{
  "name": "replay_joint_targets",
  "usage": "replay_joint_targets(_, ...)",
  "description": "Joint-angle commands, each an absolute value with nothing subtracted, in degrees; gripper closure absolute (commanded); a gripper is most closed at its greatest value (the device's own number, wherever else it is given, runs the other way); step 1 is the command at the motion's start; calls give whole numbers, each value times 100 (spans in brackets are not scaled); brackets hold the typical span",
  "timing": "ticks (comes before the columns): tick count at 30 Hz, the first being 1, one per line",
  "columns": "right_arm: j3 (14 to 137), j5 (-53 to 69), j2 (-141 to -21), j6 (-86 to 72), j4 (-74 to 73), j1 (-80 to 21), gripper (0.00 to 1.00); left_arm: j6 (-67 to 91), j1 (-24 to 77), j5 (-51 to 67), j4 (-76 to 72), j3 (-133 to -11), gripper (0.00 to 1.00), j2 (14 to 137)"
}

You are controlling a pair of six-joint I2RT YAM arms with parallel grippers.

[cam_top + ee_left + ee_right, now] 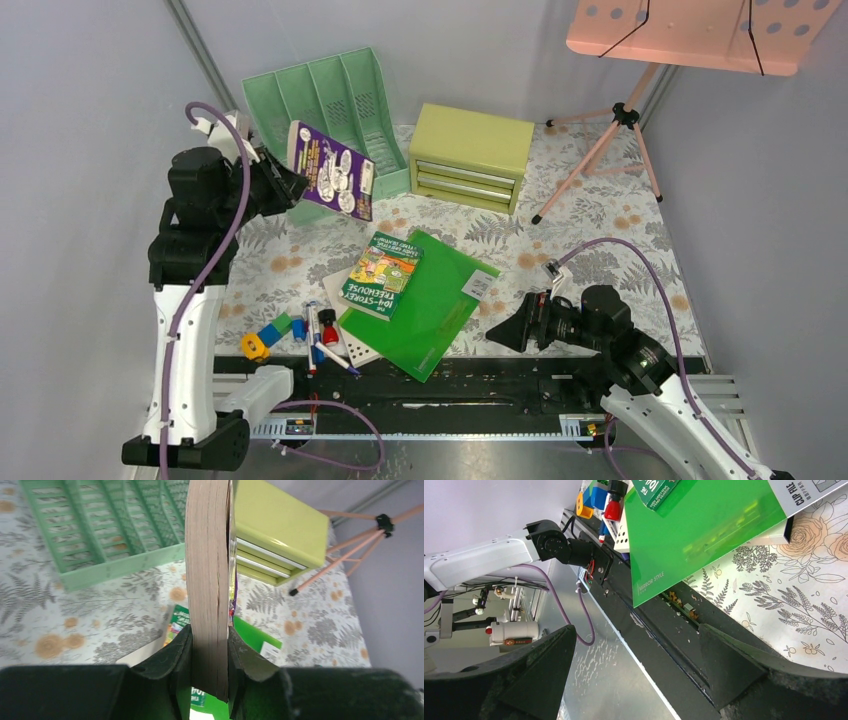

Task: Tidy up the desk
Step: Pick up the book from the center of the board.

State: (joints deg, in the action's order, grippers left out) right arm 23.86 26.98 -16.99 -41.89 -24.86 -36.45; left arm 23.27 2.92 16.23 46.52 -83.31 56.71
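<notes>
Two black fingers (pixel 172 667) of the left gripper (pixel 207 650) press against the covers of a thick purple book (pixel 207 575), one on each side, so its tan page block rises straight up between them in the wrist view. From above, that left gripper (pixel 290 185) holds the purple book (pixel 332 170) in the air with its cover facing the camera. The book hangs in front of a slotted mint-green file rack (pixel 325 95) at the back left. Just right of the rack sits a small yellow-green drawer chest (pixel 470 155). The right gripper (pixel 500 335) hangs low near the front edge with its jaws spread wide and nothing between them. In its own wrist view the right gripper (pixel 636 645) frames a black rail (pixel 659 630) and the corner of a green clip file (pixel 694 535) that overhangs it. The desk (pixel 600 210), pale with grey ferns and orange flowers, stretches under both arms from that rail to the back wall. The clip file (pixel 430 300) lies near the front middle of the desk. A green-covered treehouse book (pixel 383 275) rests on the file's left part. Left of them are a few markers (pixel 315 330), with a yellow block (pixel 254 346) and a blue block (pixel 273 333) close by. A pink music stand (pixel 690 35) on a tripod rises at the back right.
</notes>
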Motion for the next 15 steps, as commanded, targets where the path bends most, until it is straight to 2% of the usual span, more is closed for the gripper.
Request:
replay_joint_targets(1, 2382, 2558, -1661, -4236, -2450, -3640, 1, 1905, 255, 695, 4586, -8981, 100, 5761)
replay_joint_targets(15, 2373, 2586, -1709, -4329, -2241, -3639, 1, 1426, 254, -289, 4940, -9216, 100, 6441)
